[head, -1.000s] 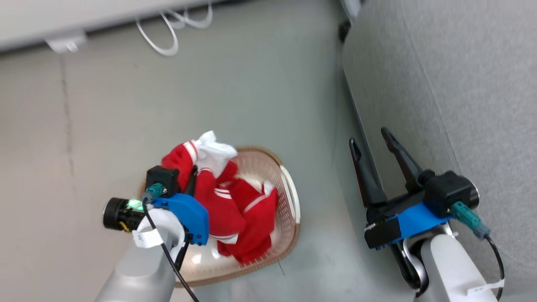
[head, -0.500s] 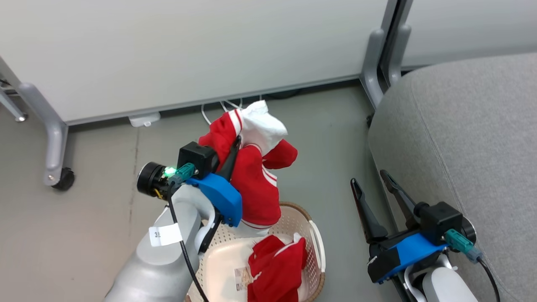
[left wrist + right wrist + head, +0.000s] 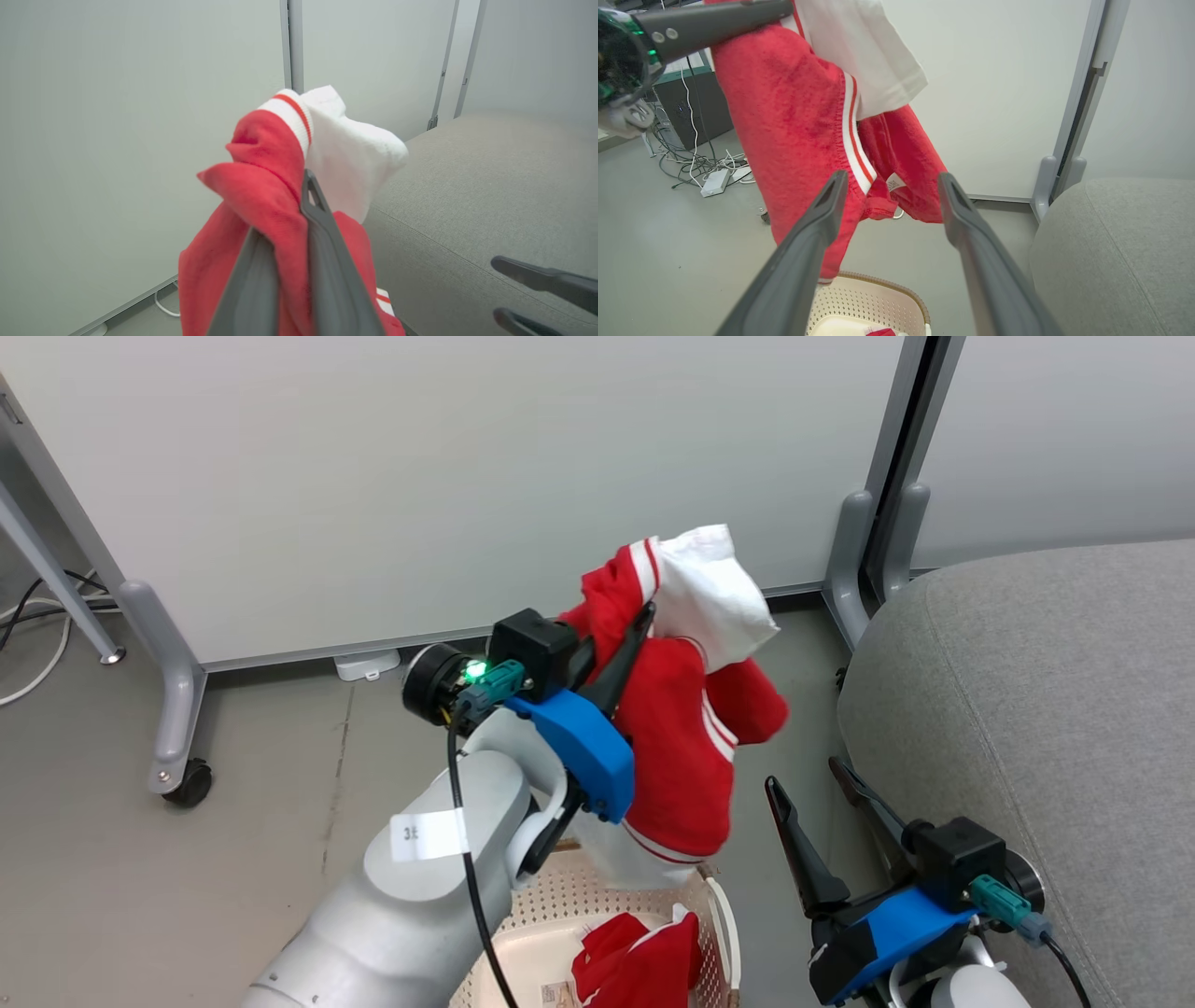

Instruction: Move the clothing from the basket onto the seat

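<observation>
Clamped narrow, the left gripper pinches a fold of the red-and-white garment near its white collar end. It holds the garment in the air just right of the head view's centre. The cloth hangs down from the fingers toward 6 o'clock. Its striped hem dangles just above the basket, which sits on the floor at 6 o'clock. Whether the hem touches the rim cannot be told. A second, nearly all-red garment lies crumpled inside the basket.

At 5 o'clock the right gripper waits with its fingers spread wide and holding nothing. In its wrist view the hanging cloth shows between and beyond its fingers, apart from them. At 3 o'clock the grey seat fills the right edge, its rounded front just beside that idle gripper. The pale partition panel stands behind, from 10 to 12 o'clock.

The step in hand looks like the carry: the first garment is lifted out but not yet over the cushion. The next move likely calls for moving the right gripper in to the hanging cloth. It must close on the garment while the left one still holds it up. Then the left one can open, handing the garment over.
</observation>
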